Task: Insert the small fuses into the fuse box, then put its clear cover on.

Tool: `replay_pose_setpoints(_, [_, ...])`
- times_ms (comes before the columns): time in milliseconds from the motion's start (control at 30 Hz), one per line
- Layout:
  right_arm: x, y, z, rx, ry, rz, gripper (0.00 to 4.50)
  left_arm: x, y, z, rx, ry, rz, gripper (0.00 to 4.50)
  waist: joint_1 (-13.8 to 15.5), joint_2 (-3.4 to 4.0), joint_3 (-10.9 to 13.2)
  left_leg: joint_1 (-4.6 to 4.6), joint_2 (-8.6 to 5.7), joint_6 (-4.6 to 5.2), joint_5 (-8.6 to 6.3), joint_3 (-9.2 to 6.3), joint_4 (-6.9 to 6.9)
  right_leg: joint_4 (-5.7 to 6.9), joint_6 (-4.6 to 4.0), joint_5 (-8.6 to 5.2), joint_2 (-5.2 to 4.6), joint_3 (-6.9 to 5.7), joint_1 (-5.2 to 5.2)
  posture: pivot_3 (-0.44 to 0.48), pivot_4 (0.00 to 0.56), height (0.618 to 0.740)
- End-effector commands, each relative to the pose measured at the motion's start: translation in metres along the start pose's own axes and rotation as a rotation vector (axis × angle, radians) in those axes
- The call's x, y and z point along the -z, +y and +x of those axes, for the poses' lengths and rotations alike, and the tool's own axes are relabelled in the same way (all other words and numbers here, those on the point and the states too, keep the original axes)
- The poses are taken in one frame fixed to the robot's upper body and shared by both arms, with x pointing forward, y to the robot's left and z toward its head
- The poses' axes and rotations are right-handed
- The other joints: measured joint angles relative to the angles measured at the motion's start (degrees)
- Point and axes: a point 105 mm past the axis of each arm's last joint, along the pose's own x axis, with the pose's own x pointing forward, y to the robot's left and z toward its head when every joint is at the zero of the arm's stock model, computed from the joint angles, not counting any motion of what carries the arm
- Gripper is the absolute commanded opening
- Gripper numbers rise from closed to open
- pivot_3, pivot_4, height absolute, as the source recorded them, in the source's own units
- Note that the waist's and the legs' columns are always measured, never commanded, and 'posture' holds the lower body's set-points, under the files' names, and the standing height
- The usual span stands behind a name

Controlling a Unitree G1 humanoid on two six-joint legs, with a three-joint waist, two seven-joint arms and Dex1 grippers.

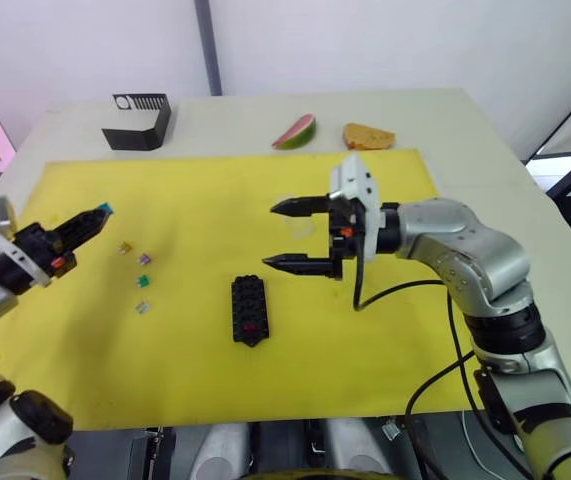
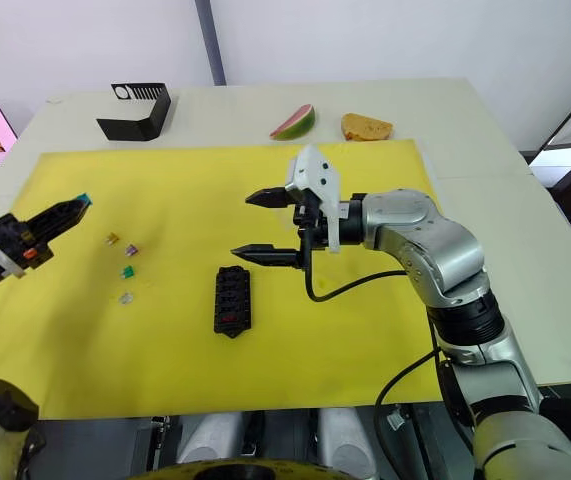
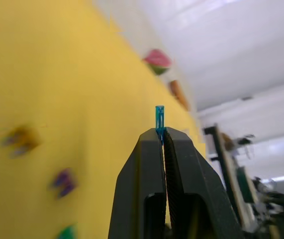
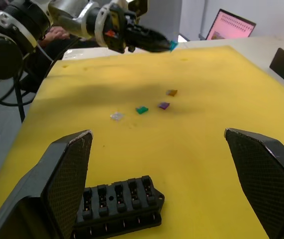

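Fuse box holding red fuse, left end effector pinching blue fuse, right end effector wide open

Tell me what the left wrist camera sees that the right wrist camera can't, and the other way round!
Left wrist view alone: a close look at the blue fuse pinched between the left gripper's fingers, plus a watermelon slice. Right wrist view alone: the black fuse box between the wide-open right gripper's fingers, the clear grey fuse and a laptop screen. Both: the yellow mat and brown, purple and green fuses.
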Motion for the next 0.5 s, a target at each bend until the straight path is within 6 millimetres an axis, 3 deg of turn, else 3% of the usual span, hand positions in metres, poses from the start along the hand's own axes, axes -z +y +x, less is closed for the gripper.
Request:
replay_pose_setpoints(33, [-0.014, -0.002, -0.006, 0.037, -0.084, 0.035, 4.5, 0.002, -0.034, 0.011, 0.133, 0.024, 0.064, 0.06, -0.03, -0.01, 0.0, 0.0, 0.0, -0.06, 0.03, 0.0, 0.0, 0.01, 0.0, 0.0, 0.0, 0.0, -0.01, 0.0, 0.15, 0.74])
replay_pose_setpoints(167, [-0.022, -0.002, -0.004, 0.055, -0.185, 0.165, 4.5, 0.03, -0.068, 0.033, 0.282, 0.162, 0.151, 0.06, -0.19, -0.01, 0.0, 0.0, 0.0, -0.31, 0.18, -0.01, -0.01, 0.04, 0.0, 0.0, 0.02, 0.0, -0.02, 0.0, 0.15, 0.74])
replay_pose_setpoints(267, [-0.028, -0.003, -0.002, 0.073, -0.26, 0.275, 4.5, 0.051, -0.082, 0.034, 0.377, 0.261, 0.181, 0.06, -0.3, -0.01, 0.0, 0.01, 0.0, -0.35, 0.2, 0.0, -0.02, 0.04, 0.0, 0.0, 0.02, 0.0, -0.02, 0.0, 0.15, 0.74])
replay_pose_setpoints(500, [-0.038, -0.004, -0.004, 0.073, -0.427, 0.52, 4.5, 0.06, -0.105, 0.047, 0.552, 0.312, 0.152, 0.06, -0.1, 0.0, 0.01, 0.01, 0.0, -0.42, 0.24, -0.01, -0.02, 0.04, -0.01, 0.0, 0.04, 0.0, -0.03, 0.0, 0.15, 0.74])
